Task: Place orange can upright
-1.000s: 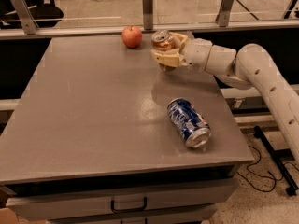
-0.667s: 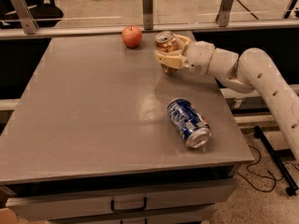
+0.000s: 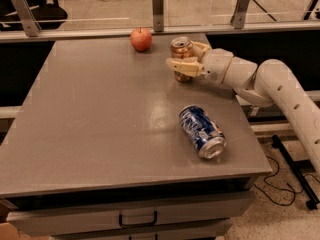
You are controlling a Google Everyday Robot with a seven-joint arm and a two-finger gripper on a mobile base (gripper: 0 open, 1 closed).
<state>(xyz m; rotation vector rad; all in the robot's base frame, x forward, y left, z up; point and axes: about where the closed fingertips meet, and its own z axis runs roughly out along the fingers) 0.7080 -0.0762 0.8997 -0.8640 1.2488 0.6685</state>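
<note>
The orange can stands upright near the far right of the grey table, silver top up. My gripper reaches in from the right and is opening around the can's middle. One pale finger crosses its front and the other finger sits behind it. The can's base looks to be at the table surface.
A red apple sits at the far edge, left of the can. A blue and white can lies on its side near the right front. A railing with glass panels runs behind the table. A drawer handle shows below the front edge.
The gripper and the orange can have shifted slightly to the right and toward me. The apple and the blue can have not moved.
</note>
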